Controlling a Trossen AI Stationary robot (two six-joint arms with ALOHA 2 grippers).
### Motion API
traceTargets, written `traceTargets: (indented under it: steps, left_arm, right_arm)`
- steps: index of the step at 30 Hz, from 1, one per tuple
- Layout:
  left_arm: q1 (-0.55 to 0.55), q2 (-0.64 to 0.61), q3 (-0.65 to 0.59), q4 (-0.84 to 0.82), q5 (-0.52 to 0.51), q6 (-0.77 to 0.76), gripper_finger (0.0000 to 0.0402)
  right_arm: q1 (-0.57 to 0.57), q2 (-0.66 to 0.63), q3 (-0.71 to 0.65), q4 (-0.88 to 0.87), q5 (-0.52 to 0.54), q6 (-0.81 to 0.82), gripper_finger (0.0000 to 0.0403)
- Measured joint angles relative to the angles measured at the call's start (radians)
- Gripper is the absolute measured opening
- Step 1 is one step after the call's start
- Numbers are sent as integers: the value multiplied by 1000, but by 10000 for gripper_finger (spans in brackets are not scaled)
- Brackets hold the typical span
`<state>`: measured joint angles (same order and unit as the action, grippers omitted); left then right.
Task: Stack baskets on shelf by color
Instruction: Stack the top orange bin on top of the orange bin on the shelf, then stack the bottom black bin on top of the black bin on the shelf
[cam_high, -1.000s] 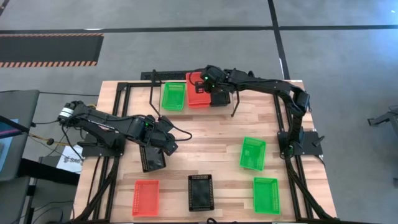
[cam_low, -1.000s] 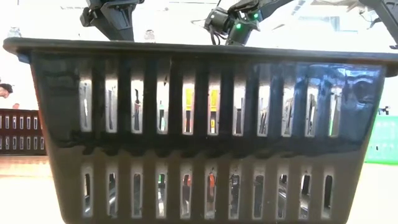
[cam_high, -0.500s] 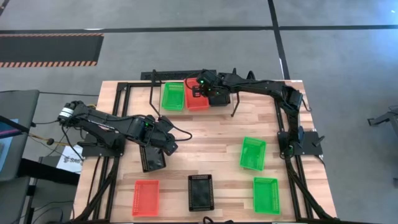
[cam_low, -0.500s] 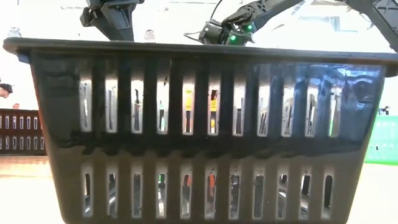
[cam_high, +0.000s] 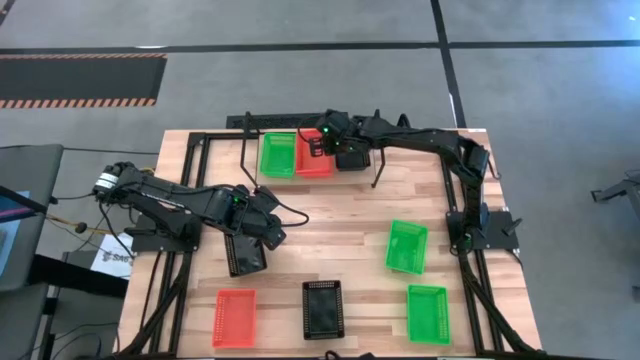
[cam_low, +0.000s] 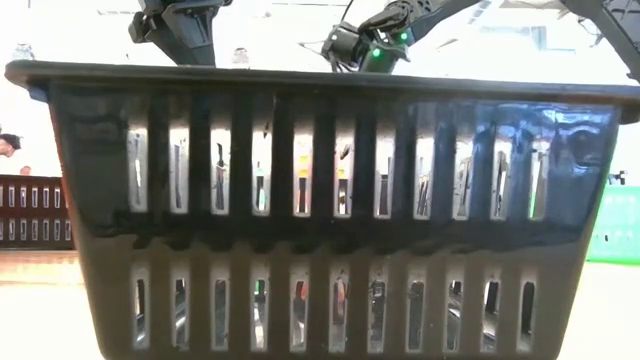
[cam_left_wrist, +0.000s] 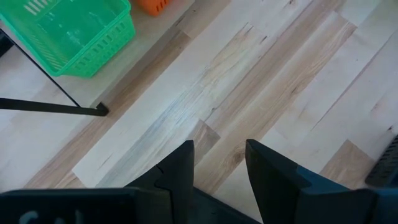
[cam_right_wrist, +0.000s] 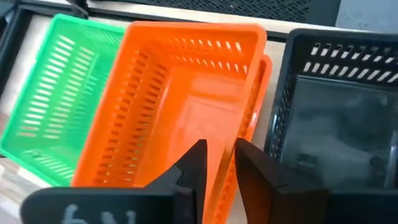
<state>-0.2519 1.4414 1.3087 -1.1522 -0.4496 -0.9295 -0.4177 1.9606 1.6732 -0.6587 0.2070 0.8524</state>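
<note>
My right gripper (cam_high: 322, 140) is at the shelf (cam_high: 378, 168) on the table's far side, letting go of a red-orange basket (cam_right_wrist: 180, 106). That basket sits in a second red-orange basket (cam_right_wrist: 268, 68), between a green basket (cam_right_wrist: 56, 99) and a black basket (cam_right_wrist: 336, 106). My left gripper (cam_left_wrist: 219, 149) is open over bare wood, with a black basket (cam_high: 245, 255) beside it on the table. Loose on the table are a red-orange basket (cam_high: 235, 318), a black one (cam_high: 323, 308) and two green ones (cam_high: 407, 246) (cam_high: 428, 313). My right gripper is letting go of the upper red-orange basket at one long side wall (cam_right_wrist: 241, 118), near its rim. One finger (cam_right_wrist: 198, 158) is inside the basket and the other (cam_right_wrist: 252, 162) outside. It comes from above, slanting down. The basket rests slightly askew inside the lower red-orange one.
The black basket nearest the table's front edge (cam_low: 320, 210) fills the low view. The shelf's wire legs (cam_left_wrist: 56, 107) stand on the wood near the left gripper. Bare wood lies in the table's middle (cam_high: 330, 230).
My right gripper has moved toward the table's left and down at the shelf. The red-orange basket it is letting go of has come down a little with it. The left arm has kept still.
</note>
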Motion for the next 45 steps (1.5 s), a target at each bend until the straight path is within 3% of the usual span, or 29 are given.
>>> traceTargets:
  steps: [5,12,21,27,32,38,45]
  left_arm:
    - [0,0,0,0,0,-12,132]
    - [0,0,0,0,0,-19,132]
    - [0,0,0,0,0,-22,132]
    - [0,0,0,0,0,-54,132]
    - [0,0,0,2,-1,-59,132]
    - [0,0,-1,0,-2,-57,132]
    - [0,0,-1,-1,-1,-5,132]
  right_arm:
    - [5,-3,82,-3,2,-74,118]
    - [17,-4,320,-126,4,-223,124]
    - [70,-4,677,-472,4,-384,117]
    - [174,-136,628,-698,-23,-408,118]
    - [296,-190,626,-916,11,-297,118]
    - [480,-225,614,-911,28,-176,118]
    - [673,-162,612,-912,57,48,118]
